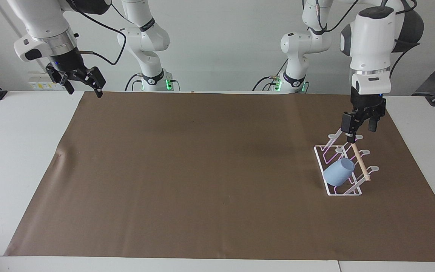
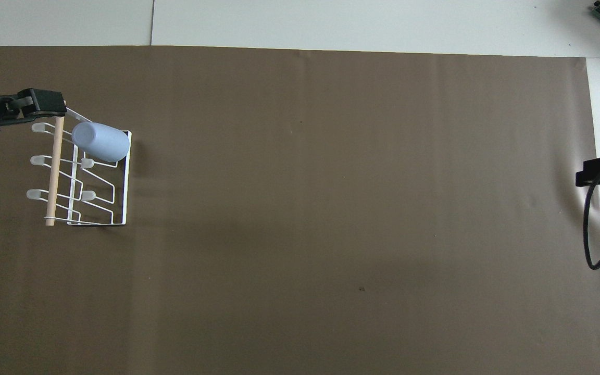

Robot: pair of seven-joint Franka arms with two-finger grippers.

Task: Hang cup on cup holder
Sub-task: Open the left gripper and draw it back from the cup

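Small light-blue plastic cup sits hung on the white wire cup holder; left tool spread above, right tool spread, waiting. Looks done!
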